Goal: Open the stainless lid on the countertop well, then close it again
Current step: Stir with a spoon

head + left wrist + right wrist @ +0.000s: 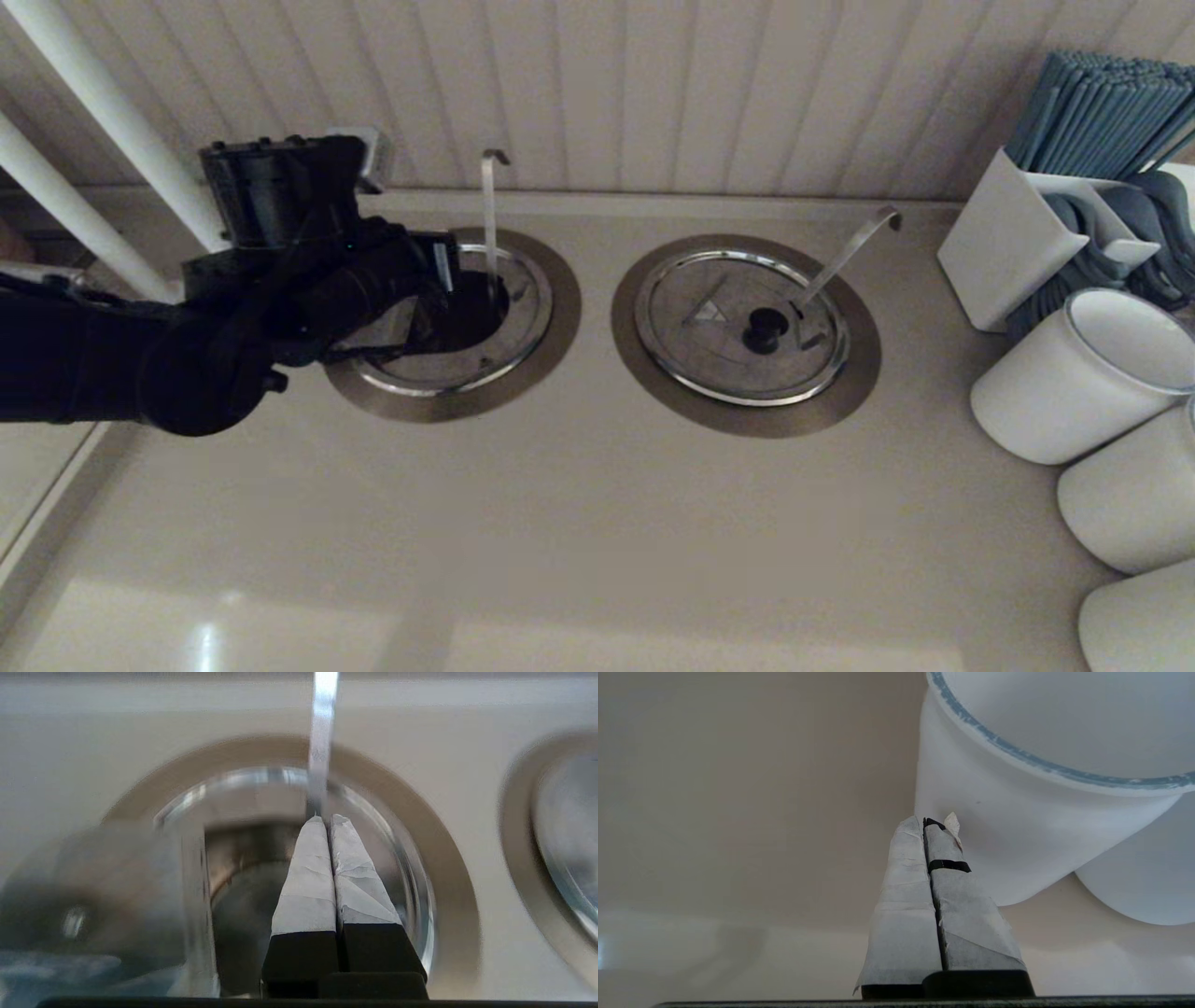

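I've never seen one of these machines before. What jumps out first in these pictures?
A big black arm reaches in from the left, its left pincer shut and poised over the countertop well, whose stainless lid is folded up so the dark hole shows. An upright ladle handle rises from that well. To its right sits a twin lid, closed flat, and white tubs crowd the far right.

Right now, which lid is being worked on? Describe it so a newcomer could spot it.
On the beige countertop two ringed wells sit side by side before the panelled wall. The stainless lid is open on the countertop well under the left gripper. Its half is folded open beside an upright ladle handle; the twin lid lies shut, handle slanting.
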Robot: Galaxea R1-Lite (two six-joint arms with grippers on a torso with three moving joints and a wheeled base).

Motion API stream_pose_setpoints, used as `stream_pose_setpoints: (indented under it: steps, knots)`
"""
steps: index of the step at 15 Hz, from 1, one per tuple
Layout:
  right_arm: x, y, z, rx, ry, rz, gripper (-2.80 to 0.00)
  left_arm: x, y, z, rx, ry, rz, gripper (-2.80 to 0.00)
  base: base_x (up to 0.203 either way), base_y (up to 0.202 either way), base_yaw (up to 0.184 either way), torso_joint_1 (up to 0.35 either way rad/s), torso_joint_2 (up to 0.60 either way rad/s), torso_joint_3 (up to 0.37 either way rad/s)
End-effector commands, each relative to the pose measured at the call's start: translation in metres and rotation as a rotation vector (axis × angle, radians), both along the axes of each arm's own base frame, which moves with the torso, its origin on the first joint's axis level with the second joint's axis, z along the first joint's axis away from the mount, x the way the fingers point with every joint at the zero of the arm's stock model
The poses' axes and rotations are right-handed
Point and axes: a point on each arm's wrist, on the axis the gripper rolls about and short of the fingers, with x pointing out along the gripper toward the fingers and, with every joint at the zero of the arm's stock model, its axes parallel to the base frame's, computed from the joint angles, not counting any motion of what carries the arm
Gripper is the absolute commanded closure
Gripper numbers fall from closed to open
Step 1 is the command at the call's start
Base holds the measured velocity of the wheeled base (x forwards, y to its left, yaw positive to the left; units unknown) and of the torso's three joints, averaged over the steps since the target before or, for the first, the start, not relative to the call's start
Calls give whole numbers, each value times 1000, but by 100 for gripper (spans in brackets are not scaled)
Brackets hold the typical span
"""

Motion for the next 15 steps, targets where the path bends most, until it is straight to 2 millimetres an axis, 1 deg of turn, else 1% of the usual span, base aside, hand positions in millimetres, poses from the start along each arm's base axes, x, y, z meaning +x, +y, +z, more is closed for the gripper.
stream_pose_setpoints:
  steps: [1,3,4,6,7,8,9,11,13,15]
  knots:
    - [0,0,0,-1,1,1,0,32,-13,-13,1,4,15,0,0,0,0,0,0,0]
    - [0,0,0,-1,1,1,0,68,-26,-23,-6,-14,42,0,0,0,0,0,0,0]
    - [0,0,0,-1,1,1,0,82,-31,-29,-8,-20,49,0,0,0,0,0,0,0]
    - [0,0,0,-1,1,1,0,101,-38,-47,7,-8,51,0,0,0,0,0,0,0]
    - [0,0,0,-1,1,1,0,106,-40,-53,14,-4,50,0,0,0,0,0,0,0]
    - [0,0,0,-1,1,1,0,107,-40,-53,8,-11,47,-280,0,0,0,0,0,0]
    - [0,0,0,-1,1,1,0,109,-40,-54,0,-9,47,-280,0,0,0,0,0,0]
    - [0,0,0,-1,1,1,0,119,-37,-59,-6,-14,51,-280,0,0,0,0,0,0]
    - [0,0,0,-1,1,1,0,124,-31,-56,-12,-28,64,-280,0,0,0,0,0,0]
    - [0,0,0,-1,1,1,0,126,-31,-53,-24,-42,68,-280,0,0,0,0,0,0]
